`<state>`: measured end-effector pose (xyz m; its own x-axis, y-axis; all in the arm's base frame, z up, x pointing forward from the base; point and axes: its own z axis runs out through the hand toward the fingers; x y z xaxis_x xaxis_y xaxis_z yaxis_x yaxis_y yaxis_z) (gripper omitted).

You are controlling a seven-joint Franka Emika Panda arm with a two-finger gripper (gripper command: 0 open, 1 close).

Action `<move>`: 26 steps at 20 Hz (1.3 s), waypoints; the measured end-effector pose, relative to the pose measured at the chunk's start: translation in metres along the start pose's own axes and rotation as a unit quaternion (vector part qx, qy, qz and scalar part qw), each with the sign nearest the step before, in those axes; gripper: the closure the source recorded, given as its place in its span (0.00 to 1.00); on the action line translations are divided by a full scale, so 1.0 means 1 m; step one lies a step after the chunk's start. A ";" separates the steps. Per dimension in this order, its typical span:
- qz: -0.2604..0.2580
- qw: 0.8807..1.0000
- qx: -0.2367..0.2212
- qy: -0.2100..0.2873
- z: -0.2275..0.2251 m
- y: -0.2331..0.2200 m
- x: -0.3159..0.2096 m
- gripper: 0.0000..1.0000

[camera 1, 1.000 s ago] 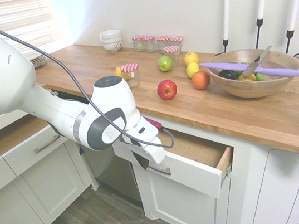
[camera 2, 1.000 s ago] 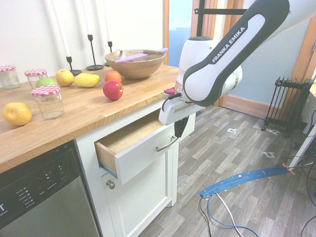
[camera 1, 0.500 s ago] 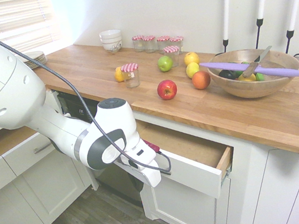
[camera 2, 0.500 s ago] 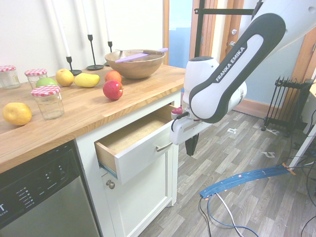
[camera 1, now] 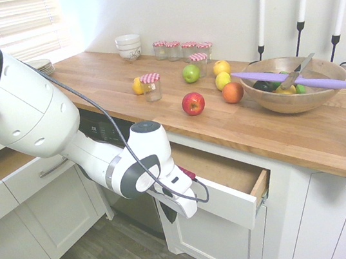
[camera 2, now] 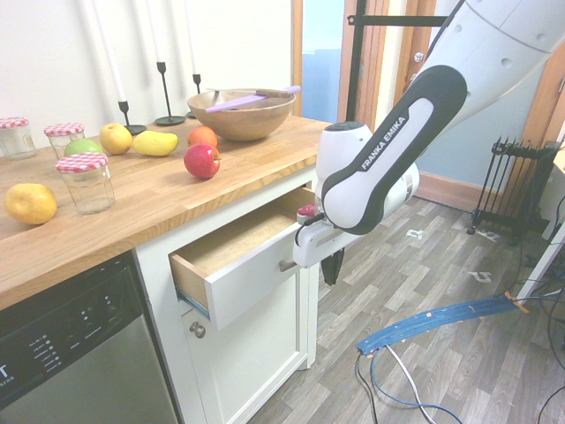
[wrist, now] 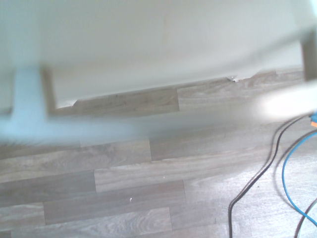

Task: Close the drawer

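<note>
The drawer (camera 2: 238,265) stands pulled out from under the wooden counter's (camera 1: 276,124) front edge. The gripper (camera 2: 332,270) hangs pointing down just in front of its white panel, by the handle, jaws pressed together on nothing.

White-fronted drawer (camera 1: 232,200) (plywood bottom bare) pulled open under the countertop

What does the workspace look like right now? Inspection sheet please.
Surface: wood countertop, mostly bare near the front edge.
Job's things: drawer pulled open, nothing visible inside.
Clutter: red apple, checked-lid jars, wooden bowl holding a purple utensil, stacked white bowls, candlesticks.
Grippers: gripper shut, pointing down in front of the drawer's white panel, holding nothing.
Cables: blue and black leads on the floor.
Surroundings: dishwasher, wood-plank floor.
</note>
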<state>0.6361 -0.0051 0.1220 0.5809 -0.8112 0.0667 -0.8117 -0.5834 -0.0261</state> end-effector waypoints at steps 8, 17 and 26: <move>-0.007 1.000 0.018 0.012 -0.017 -0.035 0.012 1.00; -0.001 0.999 0.037 0.034 -0.025 -0.057 0.034 1.00; 0.008 0.996 0.064 0.054 -0.049 -0.078 0.052 1.00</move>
<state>0.7266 -0.0004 0.1768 0.5520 -0.8158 0.1724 -0.8029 -0.5759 -0.1540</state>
